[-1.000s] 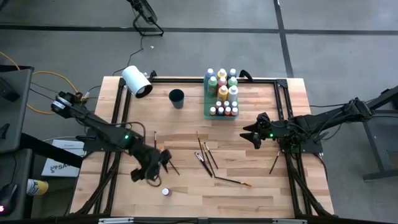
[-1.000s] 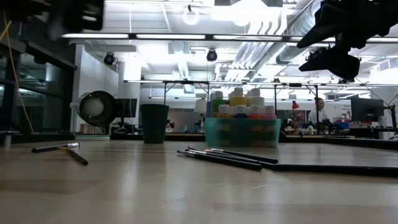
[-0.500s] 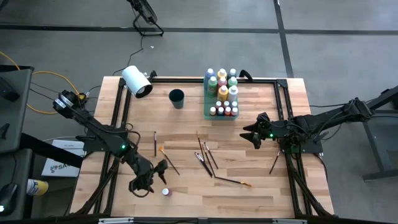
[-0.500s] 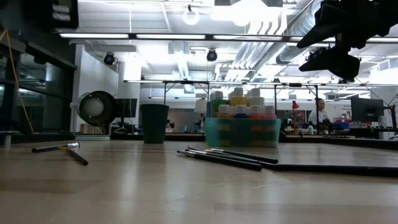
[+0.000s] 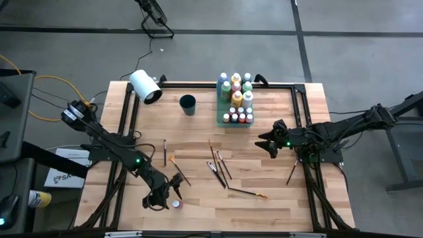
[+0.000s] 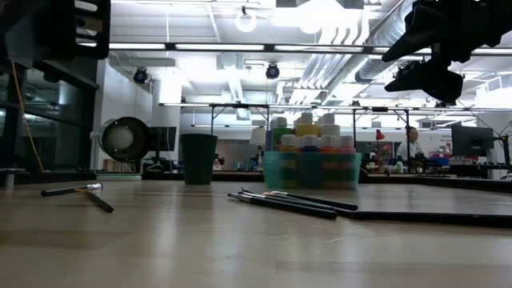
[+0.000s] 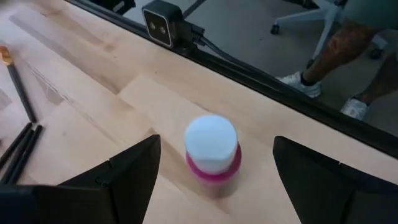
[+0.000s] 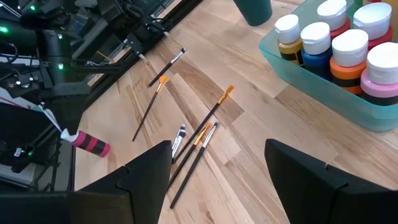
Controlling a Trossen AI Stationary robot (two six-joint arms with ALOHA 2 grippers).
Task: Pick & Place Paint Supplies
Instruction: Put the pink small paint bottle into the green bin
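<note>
Left gripper [image 5: 166, 196] sits low near the table's [image 5: 198, 132] front edge, fingers spread wide, nothing pinched; the pink bottle [image 5: 176, 204] with white cap stands upright just beside it. Left wrist view shows what the high view can't: that bottle [image 7: 212, 152] sits between the two fingers [image 7: 127, 174], not touching either, close to the table edge. Right gripper [image 5: 268, 144] hovers above the table's right side, fingers spread, holding nothing. Right wrist view gives cap and bottle colours in the green tray [image 8: 323, 87]; from above the tray [image 5: 220, 116] just reads as a packed cluster at the back. Loose paintbrushes [image 5: 218, 165] lie mid-table, another brush [image 5: 291, 172] by the right rail. Low view shows brushes [image 6: 292, 202] lying flat and the dark cup [image 6: 198, 158] upright left of the tray; the pink bottle isn't visible there. White roll [image 5: 145, 86] at back left.
</note>
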